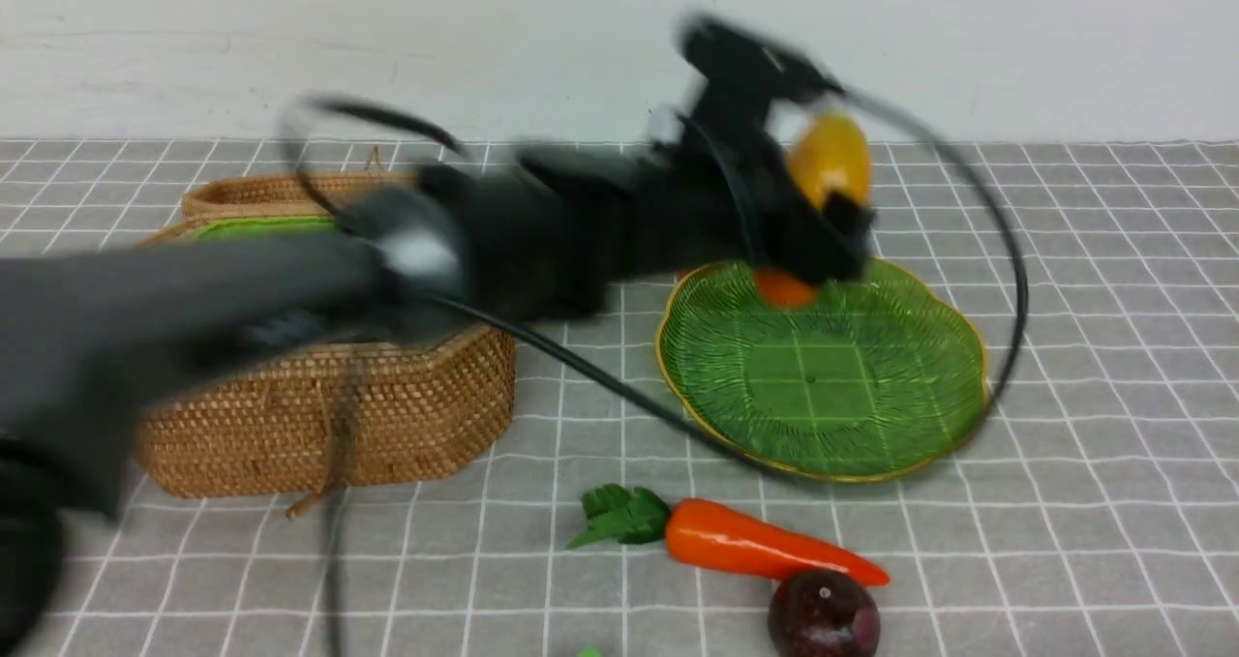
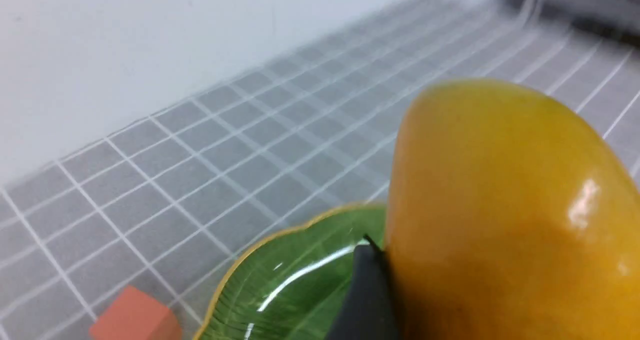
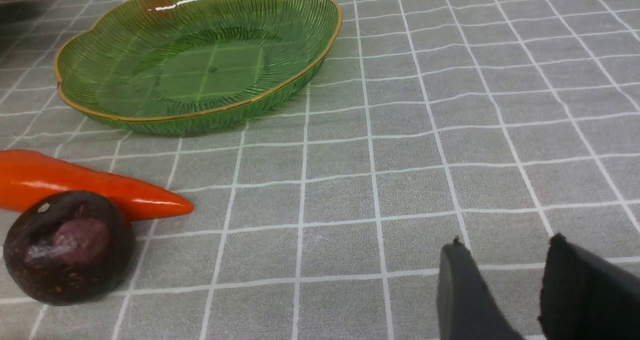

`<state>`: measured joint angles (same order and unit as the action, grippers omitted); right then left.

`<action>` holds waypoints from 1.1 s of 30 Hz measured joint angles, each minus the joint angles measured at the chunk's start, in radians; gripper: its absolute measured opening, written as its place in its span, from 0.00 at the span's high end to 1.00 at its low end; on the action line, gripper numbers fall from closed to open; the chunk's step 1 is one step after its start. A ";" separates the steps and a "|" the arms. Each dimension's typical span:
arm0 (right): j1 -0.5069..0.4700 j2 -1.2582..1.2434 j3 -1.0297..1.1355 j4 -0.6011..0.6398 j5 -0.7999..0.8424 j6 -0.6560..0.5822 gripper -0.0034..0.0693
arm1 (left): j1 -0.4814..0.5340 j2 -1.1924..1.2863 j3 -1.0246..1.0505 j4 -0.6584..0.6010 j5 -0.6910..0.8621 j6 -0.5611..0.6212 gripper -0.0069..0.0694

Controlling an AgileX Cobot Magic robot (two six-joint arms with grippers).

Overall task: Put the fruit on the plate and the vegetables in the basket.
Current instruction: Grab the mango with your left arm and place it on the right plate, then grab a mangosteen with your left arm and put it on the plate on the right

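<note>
My left gripper (image 1: 823, 222) is shut on the elongated orange mango-like fruit (image 1: 830, 159), held upright in the air above the far edge of the green plate (image 1: 823, 396). In the left wrist view the mango (image 2: 500, 205) fills the lower right of the frame, with one black finger (image 2: 367, 290) against its side and the plate (image 2: 280, 290) below. The orange carrot (image 1: 755, 541) and the round dark maroon fruit (image 1: 823, 616) lie on the cloth in front of the plate. The woven basket (image 1: 387, 415) stands to the left, partly hidden by my blurred left arm. My right gripper (image 3: 505, 242) stands open over bare cloth, to the right of the maroon fruit (image 3: 67, 245) and the carrot (image 3: 75, 185).
A small orange cube (image 1: 784, 289) sits by the plate's far rim, to the left of the held mango. A black cable (image 1: 1012, 280) loops from the left wrist around the plate's right side. A white wall closes off the back of the table.
</note>
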<state>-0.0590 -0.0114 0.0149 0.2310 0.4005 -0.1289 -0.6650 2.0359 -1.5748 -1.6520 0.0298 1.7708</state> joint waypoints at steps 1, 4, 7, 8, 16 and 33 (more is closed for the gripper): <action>0.000 0.000 0.000 0.000 0.000 0.000 0.62 | -0.026 0.055 -0.032 -0.039 -0.030 0.102 0.19; 0.000 0.000 0.000 0.000 0.000 0.000 0.62 | -0.044 0.114 -0.060 -0.060 -0.030 0.141 0.19; 0.000 0.000 0.000 0.000 0.000 0.000 0.62 | -0.046 0.134 -0.068 -0.068 -0.037 0.094 0.19; 0.000 0.000 0.000 0.000 0.000 0.000 0.62 | -0.046 0.136 -0.069 -0.070 -0.041 0.070 0.18; 0.000 0.000 0.000 0.000 0.000 0.000 0.62 | -0.043 0.140 -0.070 -0.075 -0.052 0.016 0.03; 0.000 0.000 0.000 0.000 0.000 0.000 0.62 | -0.043 -0.124 -0.052 -0.080 0.046 -0.272 0.31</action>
<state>-0.0590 -0.0114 0.0149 0.2310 0.4005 -0.1289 -0.7075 1.9119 -1.6266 -1.7319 0.0758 1.4993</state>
